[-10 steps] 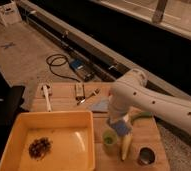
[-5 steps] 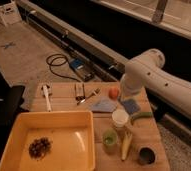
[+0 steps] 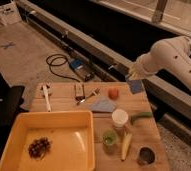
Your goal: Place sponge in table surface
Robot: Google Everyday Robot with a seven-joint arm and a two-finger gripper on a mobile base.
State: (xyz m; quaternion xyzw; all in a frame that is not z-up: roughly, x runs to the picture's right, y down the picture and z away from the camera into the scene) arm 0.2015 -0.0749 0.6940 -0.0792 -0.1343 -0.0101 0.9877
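- Since half a second ago the arm [image 3: 164, 57] has swung up and off toward the far right. The sponge [image 3: 136, 87] has gone with it, away from the middle of the table and out to the far right corner.
- The sponge now hangs as a small blue square directly under the gripper [image 3: 134, 80], touching its tips. It's near enough square, with no long axis to speak of, so how it's turned matters little.
- Your gripper is clamped tight on the sponge, at the end of the white arm reaching in from the right of the view.
- Here's the relation that counts: the table surface [image 3: 134, 104] lies below the sponge and toward the camera. From this angle the sponge lines up with the far right corner of the planks. You can't tell how high it sits above them, or whether it's past the back edge.
- Nearest things down there are the red ball [image 3: 113, 93], just left of the sponge in view, and the grey-blue cloth [image 3: 103, 105], nearer the middle. The bare wood between the ball and the right edge looks like your landing spot.
- My read: bring it in toward the camera a touch, then go straight down before letting go, or it may drop off the back.
- The yellow tray [image 3: 54, 116] and green cup [image 3: 109, 138] sit well apart from all this.
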